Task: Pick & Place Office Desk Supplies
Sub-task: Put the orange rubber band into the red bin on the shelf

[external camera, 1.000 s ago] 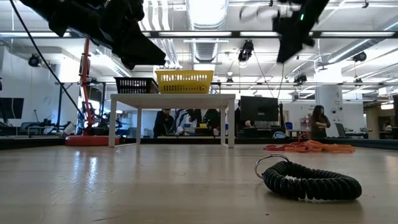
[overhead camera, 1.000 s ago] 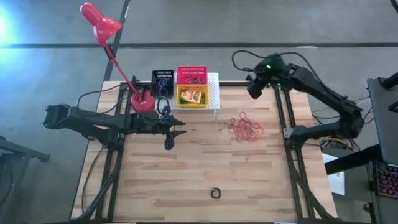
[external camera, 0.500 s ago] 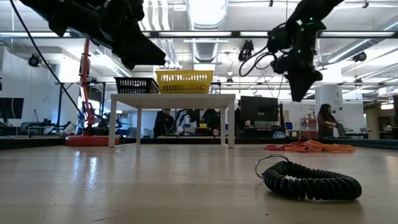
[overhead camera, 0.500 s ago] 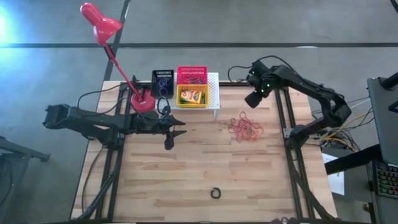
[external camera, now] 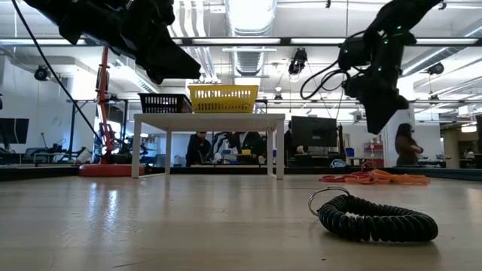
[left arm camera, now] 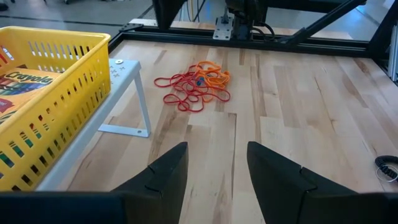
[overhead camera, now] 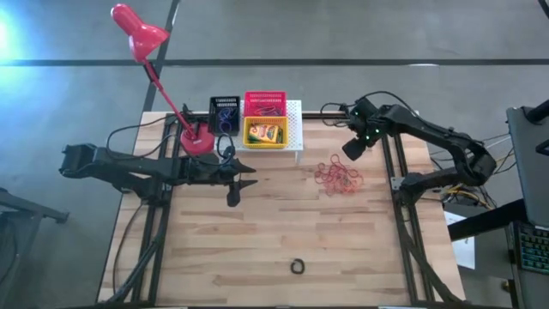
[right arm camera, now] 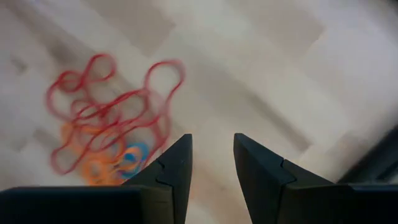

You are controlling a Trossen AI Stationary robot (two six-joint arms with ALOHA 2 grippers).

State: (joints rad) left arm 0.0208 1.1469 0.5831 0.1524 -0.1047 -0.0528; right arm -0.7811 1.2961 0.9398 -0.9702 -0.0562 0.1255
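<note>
- Right gripper point(overhead camera: 351, 151): held above the table's right far part, just beyond the pile of rubber bands point(overhead camera: 338, 177); its fingers point(right arm camera: 171, 171) stand spread with a gap between them and hold nothing. In the right wrist view the pile lies to the left of the fingertips.
- Left gripper point(overhead camera: 243, 182): hangs over the middle of the table, near the white stand point(overhead camera: 294, 129); its fingers point(left arm camera: 165, 176) are spread apart and empty.
- Rubber bands: a loose red and orange tangle lying flat on the wood, right of the stand; a small blue ring point(right arm camera: 135, 152) shows among them.
- Yellow basket point(overhead camera: 264, 133): on the stand's near side, holding a crayon box point(overhead camera: 267, 133).
- Red basket point(overhead camera: 265, 104): directly behind the yellow one on the stand.
- Black basket point(overhead camera: 224, 113): at the stand's left, with small rings inside.
- Black coiled ring point(overhead camera: 297, 266): alone on the near part of the table, well apart from everything else.
- Red desk lamp point(overhead camera: 137, 31): its base sits at the far left, beside the black basket.
</note>
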